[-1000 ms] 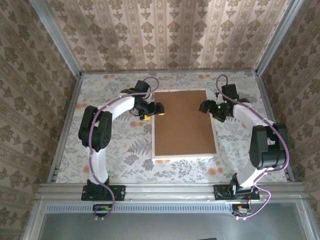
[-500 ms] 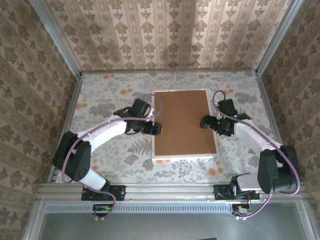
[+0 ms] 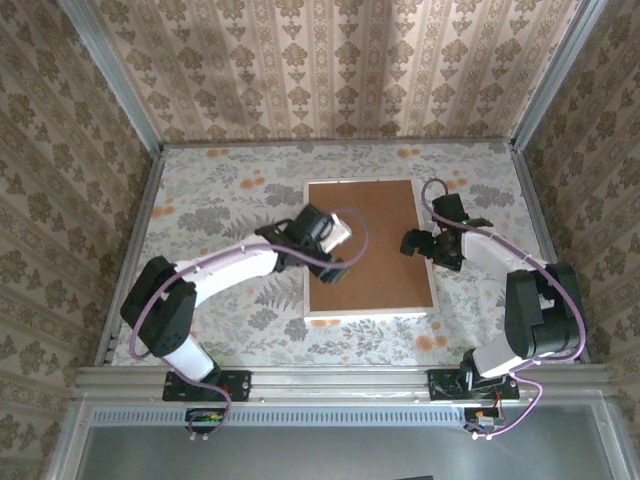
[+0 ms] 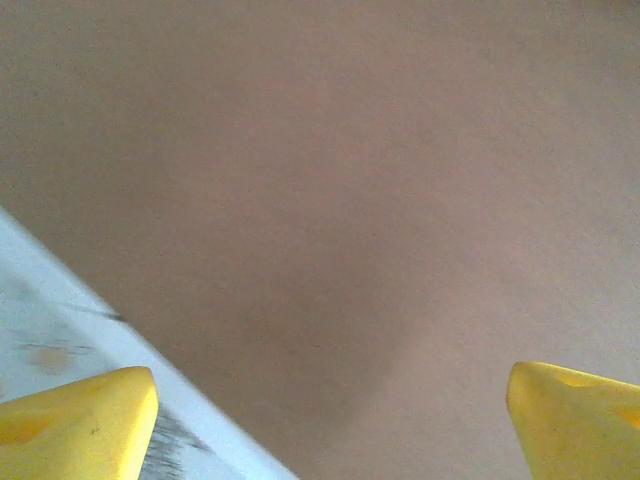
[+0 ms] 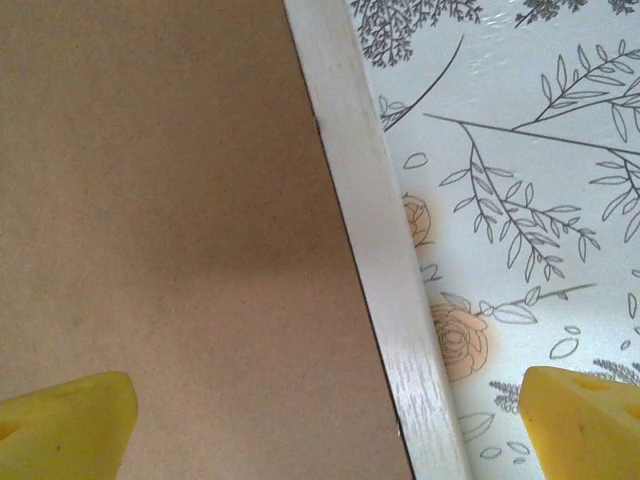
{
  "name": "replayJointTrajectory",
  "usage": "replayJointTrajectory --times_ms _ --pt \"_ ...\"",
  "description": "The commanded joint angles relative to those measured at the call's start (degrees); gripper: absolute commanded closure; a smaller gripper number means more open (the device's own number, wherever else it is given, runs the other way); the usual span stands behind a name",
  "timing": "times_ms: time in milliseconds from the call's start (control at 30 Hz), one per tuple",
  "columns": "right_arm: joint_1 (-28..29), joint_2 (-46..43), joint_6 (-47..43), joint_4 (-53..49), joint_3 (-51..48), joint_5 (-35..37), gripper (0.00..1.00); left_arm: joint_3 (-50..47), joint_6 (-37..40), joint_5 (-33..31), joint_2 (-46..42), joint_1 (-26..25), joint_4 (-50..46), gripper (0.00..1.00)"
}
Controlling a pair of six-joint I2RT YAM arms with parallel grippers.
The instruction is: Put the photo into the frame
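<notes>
On the bench (image 3: 220, 190), at its middle, the frame (image 3: 370, 314) is laid flat with a brown board (image 3: 375, 215) set inside it. The left hand (image 3: 338, 255) is held open over the board's left part, nothing being gripped. The right hand (image 3: 415, 243) is spread open astride the frame's right rail, one fingertip seen over the board, the other over the bench

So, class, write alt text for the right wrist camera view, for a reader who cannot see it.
A white frame edge runs diagonally down the picture, with a plain brown board on its left and a floral-printed table on its right. Two yellow fingers poke in at the bottom corners, wide apart and holding nothing.
</notes>
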Motion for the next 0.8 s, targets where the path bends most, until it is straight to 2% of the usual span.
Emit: replayJointTrajectory --times_ms 0,100,233,367,600,700,767 --pt "2.2 -3.4 -0.5 -5.3 -0.5 6.1 0.0 8.7 -8.3 4.0 4.7 7.0 0.8 0.09" --pt "2.3 -5.0 1.2 -7.0 -1.6 4.5 0.0 13.7 -11.1 4.3 9.8 10.5 -0.1 0.09" --pt "7.1 -12.0 4.4 -8.2 -5.3 2.4 0.02 19.0 -13.1 5.2 15.2 15.6 0.3 0.05" --pt "12.7 -15.2 2.0 -10.6 -5.4 -0.8 0.07 30.1 -8.6 11.1 23.6 18.0 -1.5 0.05" --pt "23.3 -15.4 -10.8 -7.0 -3.9 3.9 0.08 53.9 -3.3 15.2 41.0 18.1 -13.5 0.06" --pt "27.1 -15.8 -19.9 -0.9 -4.3 3.4 0.07 64.8 -3.0 15.4 47.9 18.4 -18.5 0.07" --pt "27.4 -16.4 -24.2 1.4 -4.2 2.2 0.07 70.9 -3.1 16.8 51.7 18.6 -20.5 0.07"
